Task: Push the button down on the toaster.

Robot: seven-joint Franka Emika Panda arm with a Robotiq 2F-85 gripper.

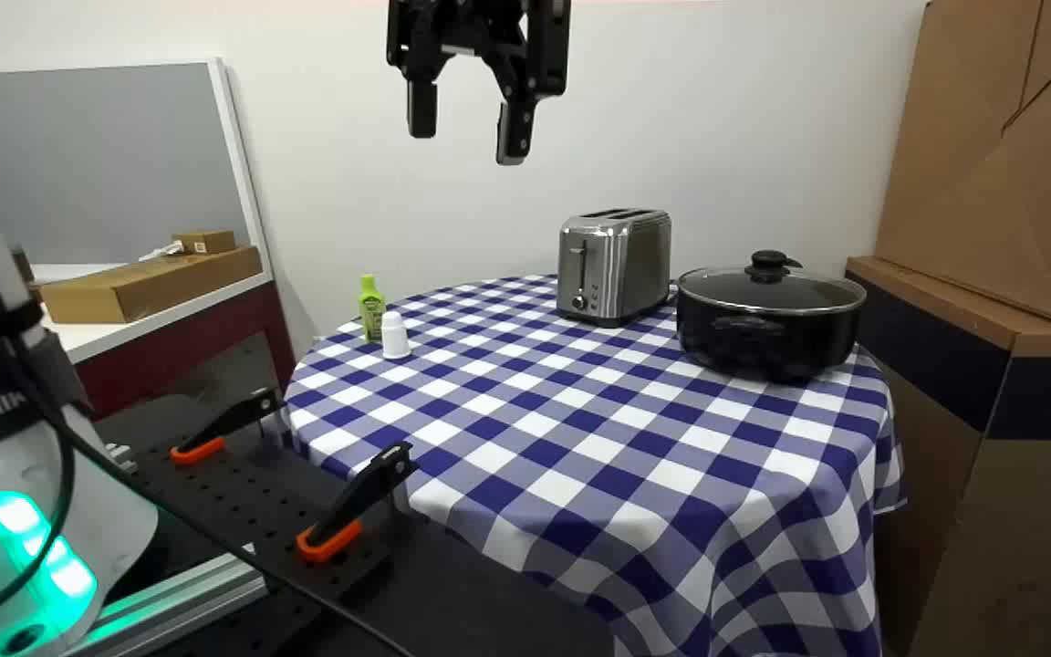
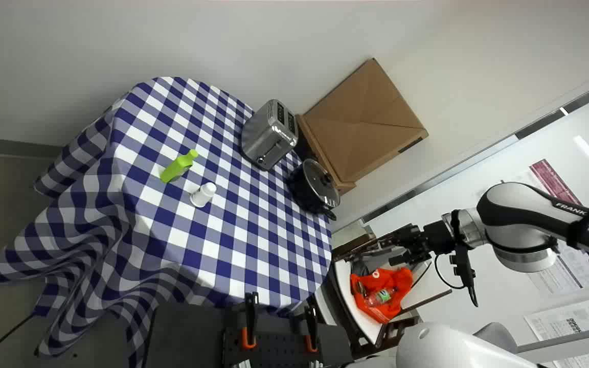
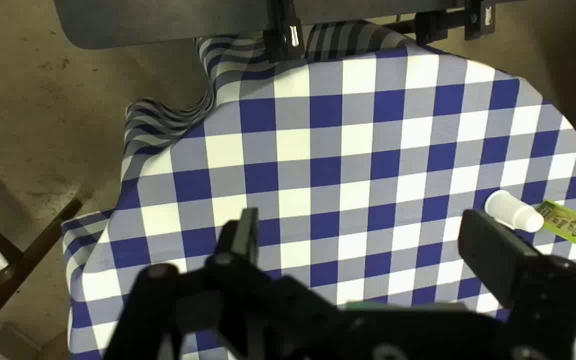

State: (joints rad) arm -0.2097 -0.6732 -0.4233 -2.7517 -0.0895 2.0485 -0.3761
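The silver toaster (image 1: 642, 265) stands upright at the back of the checked table, and it also shows in an exterior view (image 2: 268, 135). Its push lever (image 1: 578, 250) is near the top of the slot on its front face, above a round knob (image 1: 579, 302). My gripper (image 1: 468, 123) is open and empty, high above the table and well apart from the toaster. It also shows in an exterior view (image 2: 400, 249). In the wrist view its fingers (image 3: 360, 232) are spread wide over the cloth. The toaster is out of the wrist view.
A black lidded pot (image 1: 767, 324) stands close beside the toaster. A green bottle (image 1: 371, 310) and a white cup-like item (image 1: 395, 336) stand near the table's side. Cardboard boxes (image 1: 991, 173) rise beyond the pot. Clamps (image 1: 357, 502) stick up along the mount's edge.
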